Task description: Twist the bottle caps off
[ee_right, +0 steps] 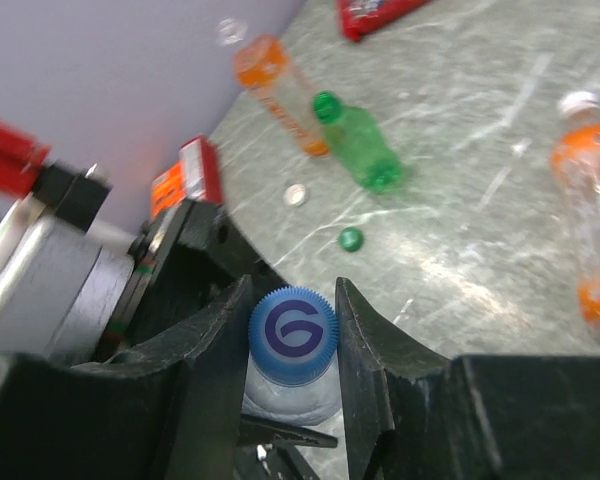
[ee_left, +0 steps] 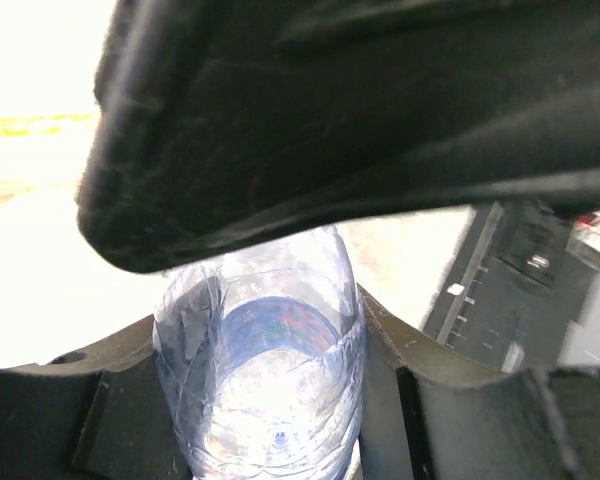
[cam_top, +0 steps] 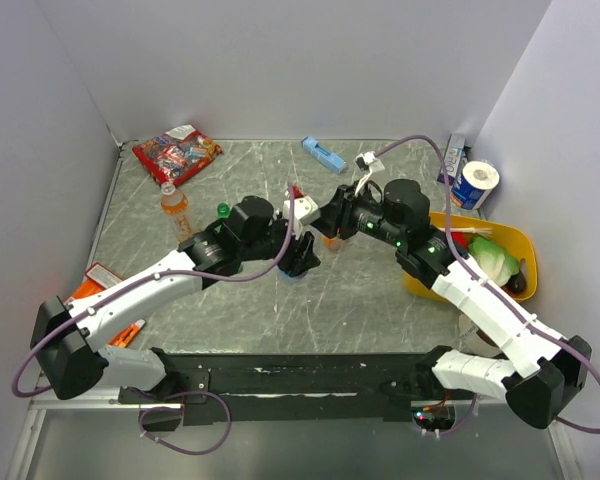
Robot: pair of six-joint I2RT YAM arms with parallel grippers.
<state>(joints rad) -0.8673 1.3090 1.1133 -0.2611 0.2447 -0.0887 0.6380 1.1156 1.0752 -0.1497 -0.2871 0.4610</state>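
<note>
Clear bottle, near the middle of the tabletop, its body clenched between the left fingers while the right fingers pinch its blue cap from both sides. For a clean unscrewing, the right wrist should probably turn about the bottle's own axis with the pinch square on the ribbed rim, and the left grasp should be firm enough that the soft wall neither spins nor buckles. Whether the base rests on the tabletop cannot be told.
</note>
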